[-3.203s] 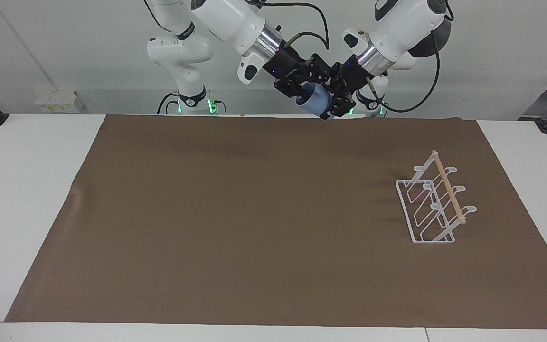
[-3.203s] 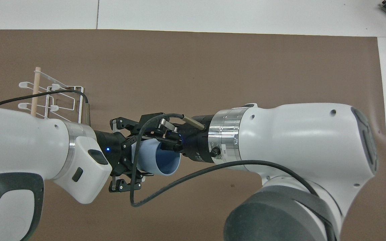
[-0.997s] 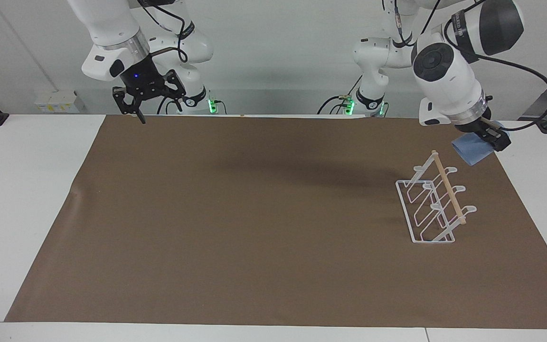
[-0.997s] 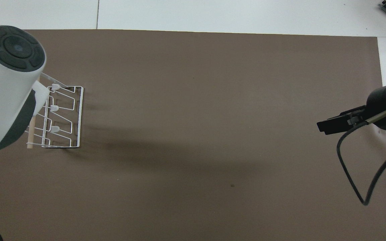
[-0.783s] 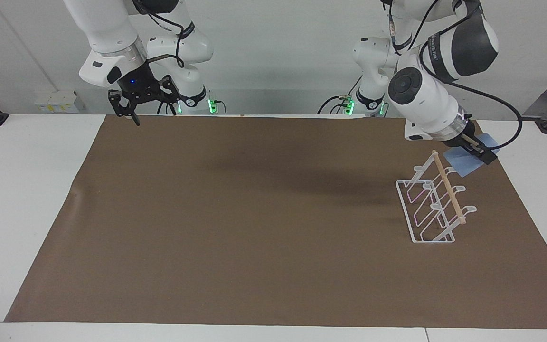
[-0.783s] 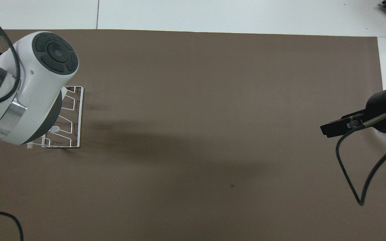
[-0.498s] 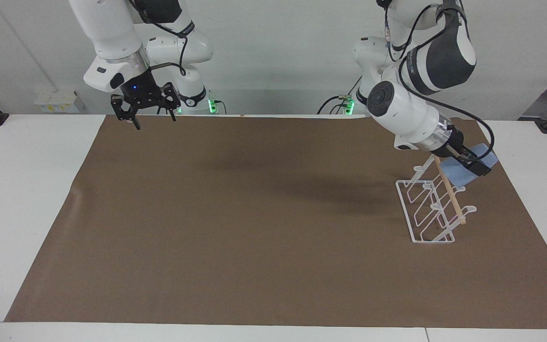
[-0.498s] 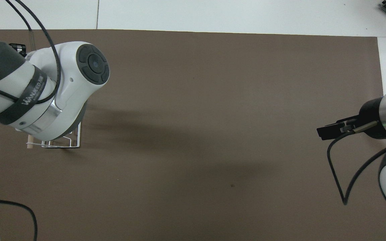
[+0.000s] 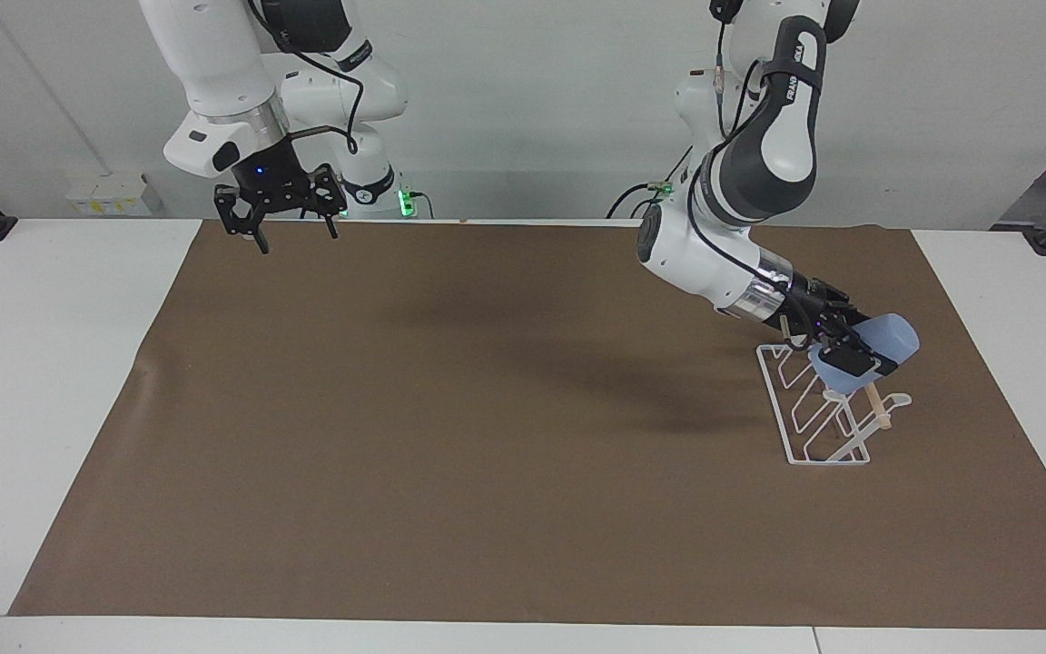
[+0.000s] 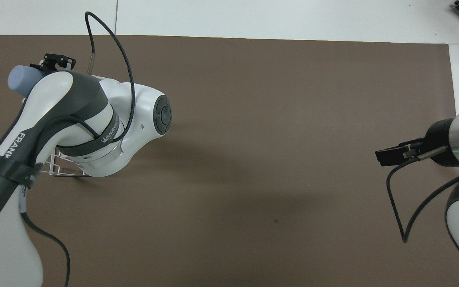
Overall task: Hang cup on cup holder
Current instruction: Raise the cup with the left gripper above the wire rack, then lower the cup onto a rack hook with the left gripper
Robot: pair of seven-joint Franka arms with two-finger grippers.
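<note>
Brown mat [image 9: 487, 409] | left gripper [image 9: 850, 350] clamps smooth blue cup [image 9: 877, 350] over wire cup holder [image 9: 818, 422] | right gripper [image 9: 282, 218] spread

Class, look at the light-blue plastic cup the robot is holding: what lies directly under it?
Under the light-blue plastic cup, held tilted in the left pincer, stands the white wire cup holder with its wooden dowel. Whether a prong sits inside the cup is hidden.

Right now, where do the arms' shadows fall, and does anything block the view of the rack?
Facing view: soft, blurred shadows darken the brown mat mid-table, toward the cup holder. Overhead view: the left arm hides most of the cup holder; only the cup and some white wires peek out.
</note>
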